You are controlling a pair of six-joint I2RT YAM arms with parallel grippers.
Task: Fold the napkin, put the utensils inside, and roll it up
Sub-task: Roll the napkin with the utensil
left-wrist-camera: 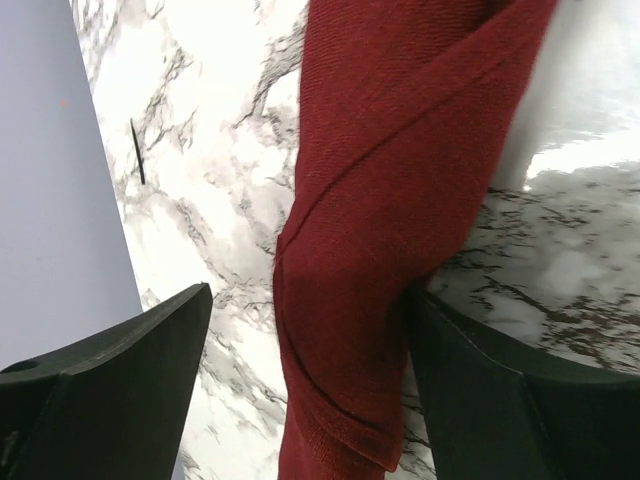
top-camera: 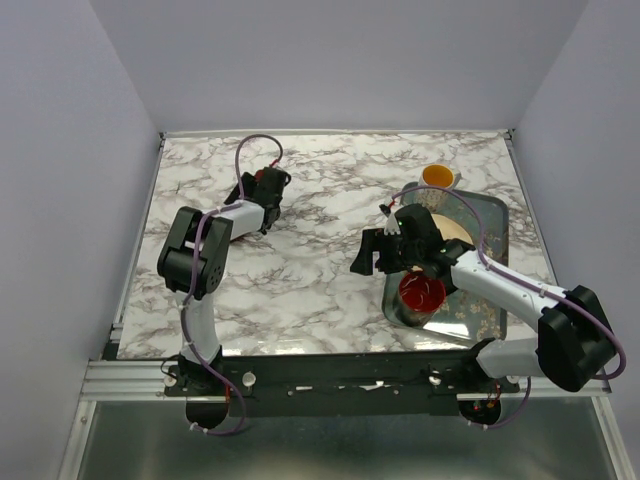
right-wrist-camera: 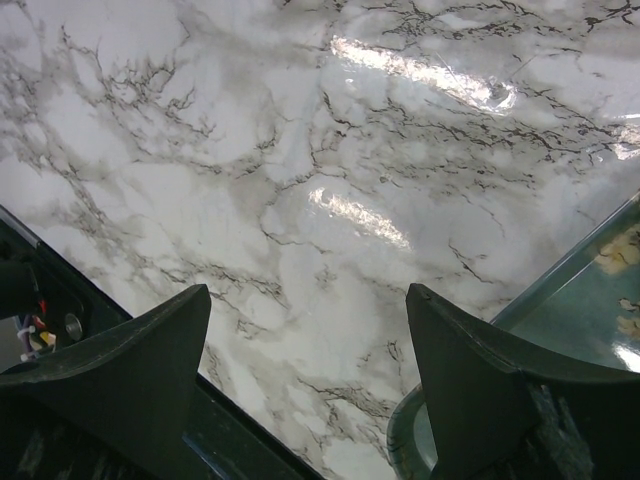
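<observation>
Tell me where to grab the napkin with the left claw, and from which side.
Take the narrow gathered band of the napkin across its width, coming down from above. It lies as a long folded strip on the marble table, slimmer than the open gap of the left claw, which should straddle it.

The napkin (left-wrist-camera: 390,200) was seen as matt, coarsely woven cloth. The bench (right-wrist-camera: 250,150) beneath it was finished in a smooth, glossy marble pattern. The fingers (left-wrist-camera: 110,390) beside the napkin were seen as matt plastic.
</observation>
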